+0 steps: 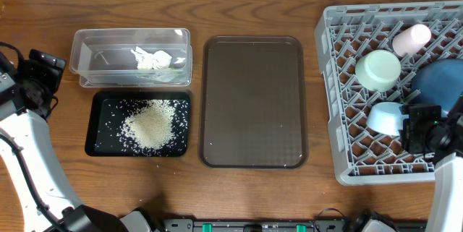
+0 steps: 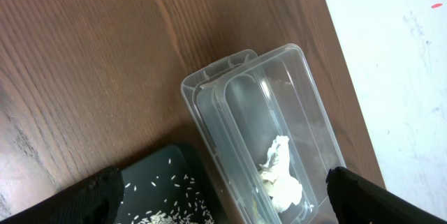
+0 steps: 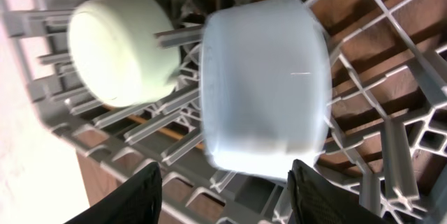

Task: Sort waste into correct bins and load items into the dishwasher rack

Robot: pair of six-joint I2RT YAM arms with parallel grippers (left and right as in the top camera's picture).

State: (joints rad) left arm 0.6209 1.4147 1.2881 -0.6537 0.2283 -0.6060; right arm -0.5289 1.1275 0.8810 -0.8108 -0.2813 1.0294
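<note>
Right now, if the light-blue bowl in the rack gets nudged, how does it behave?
The light-blue bowl looks like smooth rigid plastic: probably light, maybe slippery. It sits tilted among the rack pegs, so a nudge could rock or roll it.

A robotics lab staged as a kitchen: white robot arm (image 1: 29,160) lower left, wooden table (image 1: 253,4), dishwasher rack (image 1: 329,95) right.

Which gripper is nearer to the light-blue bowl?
Right. The right gripper is beside the light-blue bowl in the rack; the left gripper is far off, left of the clear tub.
</note>
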